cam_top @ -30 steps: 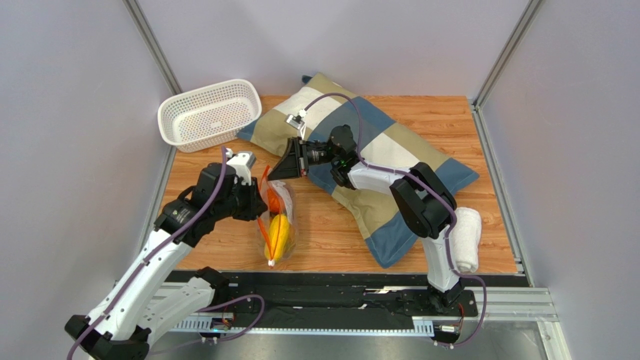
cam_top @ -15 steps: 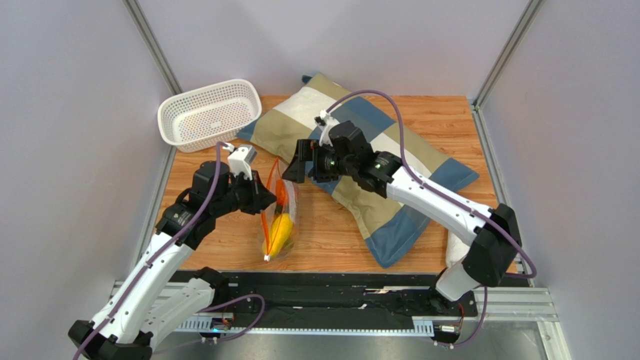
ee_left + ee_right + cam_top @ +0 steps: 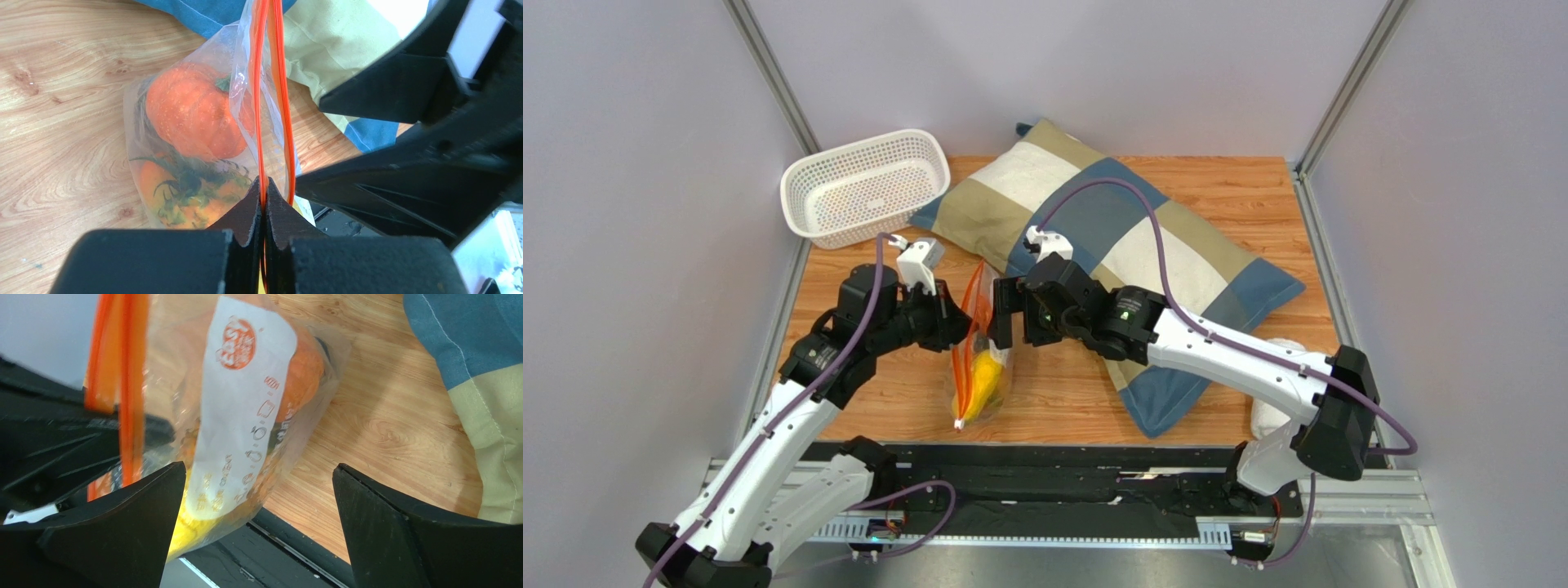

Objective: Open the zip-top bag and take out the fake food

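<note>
Riskily, the left pincer [image 3: 265, 202] pinched the zip strip [image 3: 260, 92] of the bag [image 3: 978, 368]; the spread right pincer [image 3: 258, 471] might miss the other lip.

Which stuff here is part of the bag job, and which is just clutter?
Job: zip-top bag; fake food inside it; left fingers pinching the orange zip strip; right fingers open at the bag.
Clutter: white basket; patchwork pillow.
</note>
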`<state>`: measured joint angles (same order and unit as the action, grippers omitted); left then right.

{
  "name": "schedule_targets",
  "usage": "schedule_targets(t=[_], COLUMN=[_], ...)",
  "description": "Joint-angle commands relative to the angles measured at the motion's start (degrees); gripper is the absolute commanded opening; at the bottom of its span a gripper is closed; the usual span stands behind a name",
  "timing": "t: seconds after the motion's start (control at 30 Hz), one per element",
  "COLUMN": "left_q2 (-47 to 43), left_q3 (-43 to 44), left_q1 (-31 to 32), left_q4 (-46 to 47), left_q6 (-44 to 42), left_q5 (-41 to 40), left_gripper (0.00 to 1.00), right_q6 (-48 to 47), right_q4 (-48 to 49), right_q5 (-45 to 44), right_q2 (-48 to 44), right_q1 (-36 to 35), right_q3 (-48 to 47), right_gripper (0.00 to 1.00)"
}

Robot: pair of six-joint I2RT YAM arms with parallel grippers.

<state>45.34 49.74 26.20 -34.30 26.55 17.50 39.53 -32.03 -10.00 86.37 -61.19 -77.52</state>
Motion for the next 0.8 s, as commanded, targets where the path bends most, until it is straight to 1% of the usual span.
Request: schedule_targets(t=[0.0,0.07,0.13,0.17,0.23,0.37,0.43,0.5,0.57,0.63,0.7,0.73,0.77], left_q2=[-0.69,-0.69,-0.78,-0.87,-1.13,-1.92,-2.54,-2.98,-3.07,-3.15,-3.16,-3.15,-3.15], left_q3=[0.10,0.19,0.19,0.19,0.19,0.89,1.33,1.68,1.59,1.33,1.07,0.98,0.89], left_q1=[-0.18,-0.18,-0.18,-0.18,-0.18,-0.18,-0.18,-0.18,-0.18,-0.18,-0.18,-0.18,-0.18], left_q4=[2.05,2.22,2.49,2.58,2.66,3.02,2.75,2.31,2.14,2.22,2.49,2.58,2.66], left_q6=[0.61,0.87,1.58,1.93,3.16,5.53,6.06,6.06,6.15,6.59,6.76,6.85,6.85], left_q5=[1.05,1.05,1.22,1.57,2.28,3.86,4.04,3.77,3.60,3.86,3.42,3.33,2.72], left_gripper=[0.00,0.00,0.00,0.00,0.00,0.00,0.00,0.00,0.00,0.00,0.00,0.00,0.00], right_q6=[0.46,1.16,1.25,1.25,1.43,2.22,2.66,4.32,6.52,6.61,7.75,8.19,8.46], right_q4=[0.90,1.53,1.53,1.71,2.85,2.24,2.15,-0.48,-3.20,-4.53,-5.67,-6.11,-6.64], right_q5=[-4.61,-2.49,-3.62,-5.28,-5.73,-11.08,-11.97,-13.98,-17.23,-16.55,-16.19,-16.97,-18.64], right_q2=[-2.88,-1.56,-0.33,-0.32,-0.85,-1.20,-0.15,1.95,3.71,6.17,7.58,7.94,8.20], right_q1=[-3.49,-3.94,-5.08,-5.43,-5.61,-5.61,-5.61,-5.61,-5.61,-5.61,-6.31,-6.75,-7.27], right_q3=[-2.73,-3.25,-4.57,-4.75,-4.93,-6.68,-7.73,-10.63,-13.87,-15.20,-15.91,-15.91,-15.91], right_gripper=[0.95,0.95,0.95,0.95,0.95,0.95,0.95,0.94,0.92,0.87,0.86,0.84,0.79])
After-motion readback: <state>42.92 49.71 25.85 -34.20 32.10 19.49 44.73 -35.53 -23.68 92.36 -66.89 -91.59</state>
